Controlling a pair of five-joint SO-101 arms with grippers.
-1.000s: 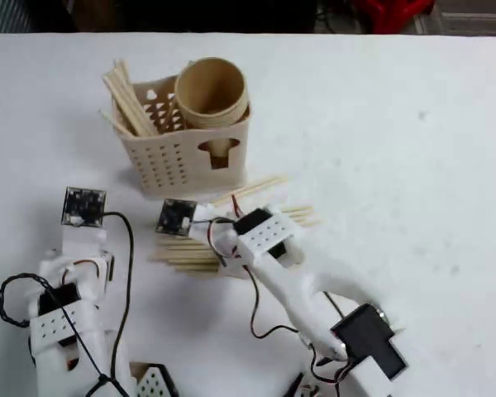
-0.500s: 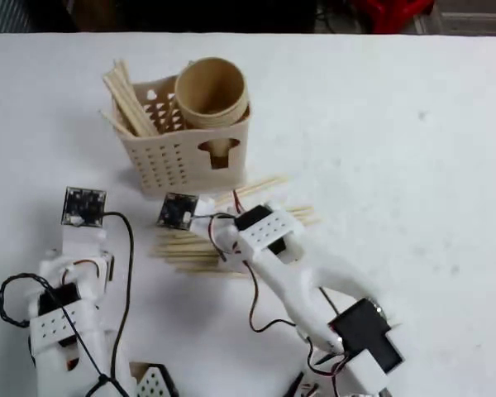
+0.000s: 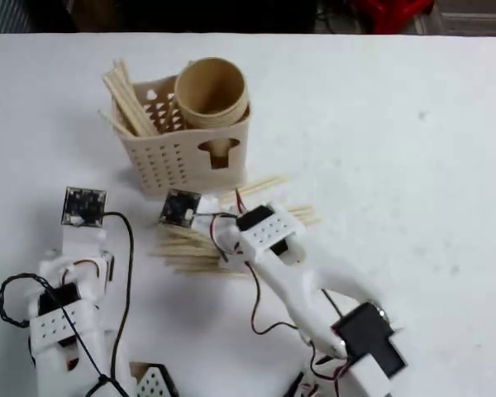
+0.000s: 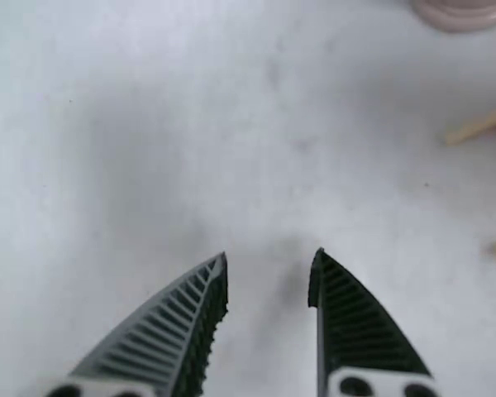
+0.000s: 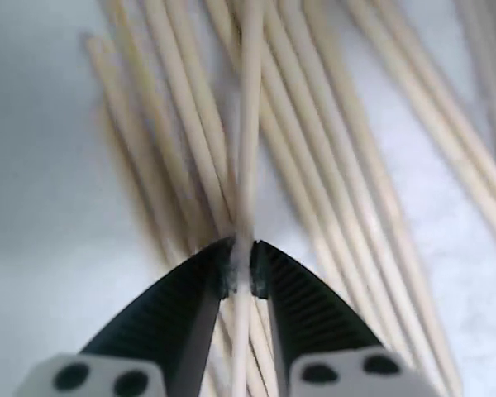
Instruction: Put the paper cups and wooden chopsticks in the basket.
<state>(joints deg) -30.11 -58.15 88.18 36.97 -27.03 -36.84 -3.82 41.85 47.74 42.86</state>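
Observation:
A cream perforated basket stands at the back left of the table with stacked paper cups and several wooden chopsticks in it. More chopsticks lie in a loose pile in front of the basket. My right gripper is down over this pile, shut on one chopstick that crosses the others. The right arm covers part of the pile from above. My left gripper hangs open over bare table, to the left of the pile, with chopstick ends at the edge of its view.
The left arm sits at the front left with a black cable looping beside it. White table surface stretches to the right and behind the basket.
The right arm has shifted slightly toward the basket over the chopstick pile. The left arm has kept still.

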